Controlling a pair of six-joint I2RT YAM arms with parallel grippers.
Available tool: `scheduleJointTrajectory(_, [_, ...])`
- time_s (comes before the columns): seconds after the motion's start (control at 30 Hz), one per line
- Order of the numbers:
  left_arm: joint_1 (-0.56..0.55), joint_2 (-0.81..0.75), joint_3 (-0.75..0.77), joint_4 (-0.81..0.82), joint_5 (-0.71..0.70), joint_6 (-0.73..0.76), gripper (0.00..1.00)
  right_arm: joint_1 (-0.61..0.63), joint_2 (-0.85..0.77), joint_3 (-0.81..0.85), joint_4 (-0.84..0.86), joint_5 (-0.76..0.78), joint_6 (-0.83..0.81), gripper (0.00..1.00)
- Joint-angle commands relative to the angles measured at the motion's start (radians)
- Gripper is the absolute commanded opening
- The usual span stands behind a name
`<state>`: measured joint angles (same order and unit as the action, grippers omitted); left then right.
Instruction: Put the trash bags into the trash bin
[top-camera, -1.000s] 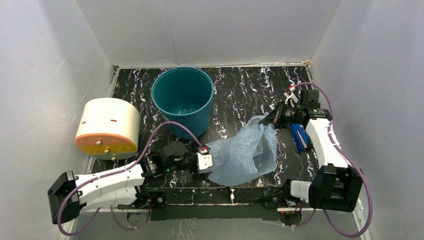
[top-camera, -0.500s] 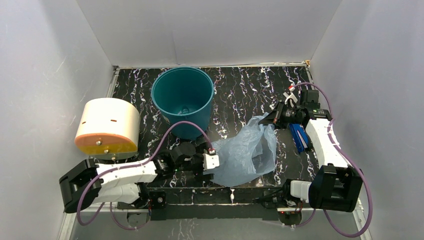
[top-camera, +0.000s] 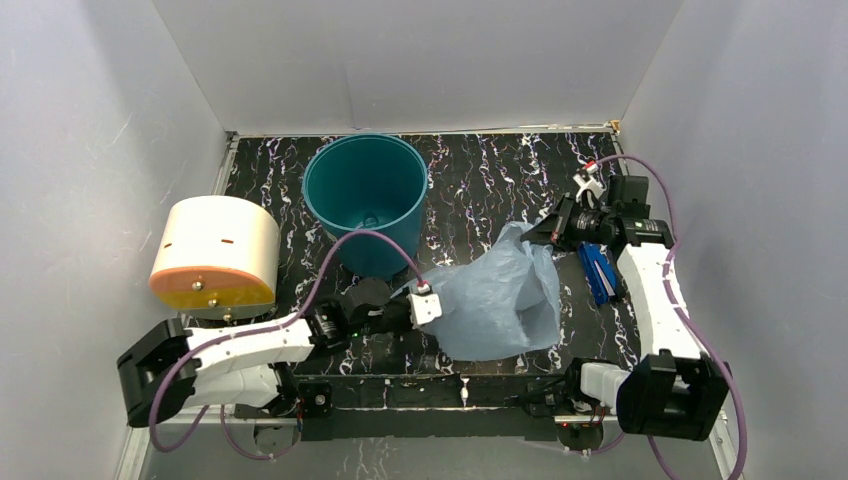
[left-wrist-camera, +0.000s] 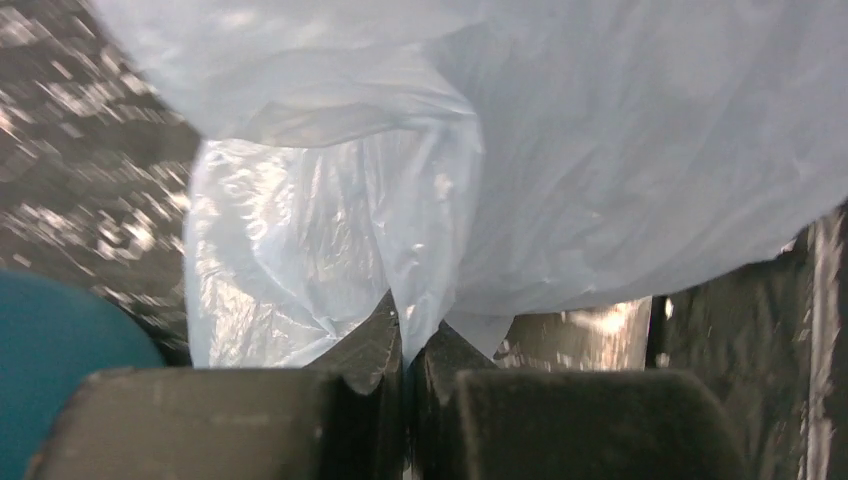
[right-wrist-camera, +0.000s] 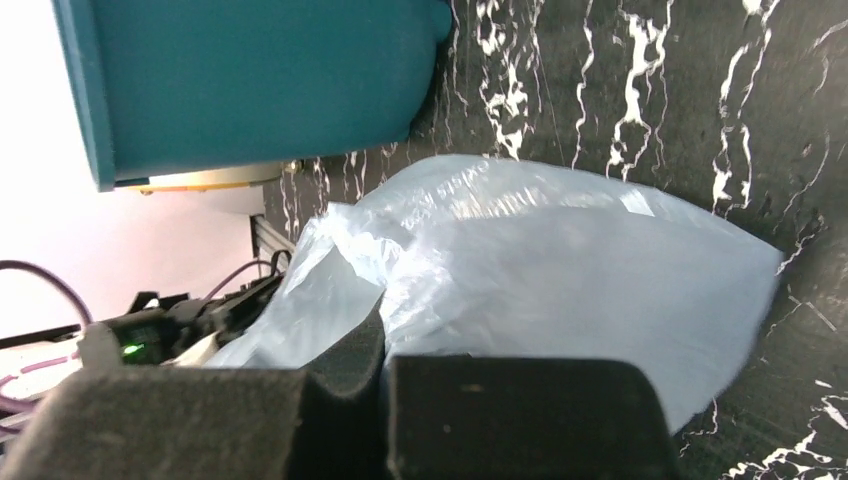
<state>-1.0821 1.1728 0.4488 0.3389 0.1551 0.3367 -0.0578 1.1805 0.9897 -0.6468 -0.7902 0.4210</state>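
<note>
The jaws of the left gripper (left-wrist-camera: 405, 345) are pressed together on a pinch of the thin, crinkly, translucent light-blue plastic trash bag (left-wrist-camera: 560, 150), gripping a fold at its left edge. The jaws of the right gripper (right-wrist-camera: 385, 345) are likewise closed on the film, holding the bag's far right corner. Between the two grips, in the top view, the bag (top-camera: 500, 300) hangs as a loose sheet over the near middle of the black, white-veined marble-pattern worktop (top-camera: 480, 180); whether its lower edge touches the surface I cannot tell. The round teal plastic trash bin (top-camera: 340, 195) stands upright toward the far left, apart from the bag, with its mouth open upward. Left of the bin a cream cylinder with an orange end (top-camera: 215, 245) lies on its side. Under the right arm's forearm a small blue object (top-camera: 598, 272) lies on the worktop.
</note>
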Motion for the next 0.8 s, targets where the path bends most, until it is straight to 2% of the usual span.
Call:
scheduleJointTrajectory(0.0, [-0.004, -0.114, 0.133, -0.012, 0.021, -0.035, 0.0, -0.003, -0.084, 0.097, 0.04, 0.048, 0.032, 0.0])
scheduleJointTrajectory(0.07, [-0.004, -0.125, 0.195, -0.068, 0.012, -0.017, 0.0, -0.004, -0.089, 0.155, 0.025, 0.079, 0.03, 0.0])
scheduleJointTrajectory(0.17, [-0.003, -0.092, 0.298, -0.135, 0.017, -0.005, 0.0, -0.004, -0.101, 0.244, -0.023, 0.209, 0.022, 0.0])
scheduleJointTrajectory(0.3, [0.008, 0.051, 0.513, -0.253, 0.015, -0.014, 0.0, -0.004, -0.147, 0.312, 0.016, 0.287, 0.047, 0.0])
scheduleJointTrajectory(0.47, [0.09, 0.206, 0.788, -0.398, 0.076, -0.062, 0.0, -0.003, -0.126, 0.432, -0.008, 0.327, 0.021, 0.0])
scheduleJointTrajectory(0.63, [0.207, 0.303, 0.996, -0.393, 0.167, -0.12, 0.0, -0.004, -0.131, 0.472, 0.059, 0.253, 0.037, 0.0])
scheduleJointTrajectory(0.77, [0.248, 0.308, 1.061, -0.378, 0.126, -0.058, 0.0, -0.004, -0.116, 0.484, 0.121, 0.097, 0.059, 0.0])
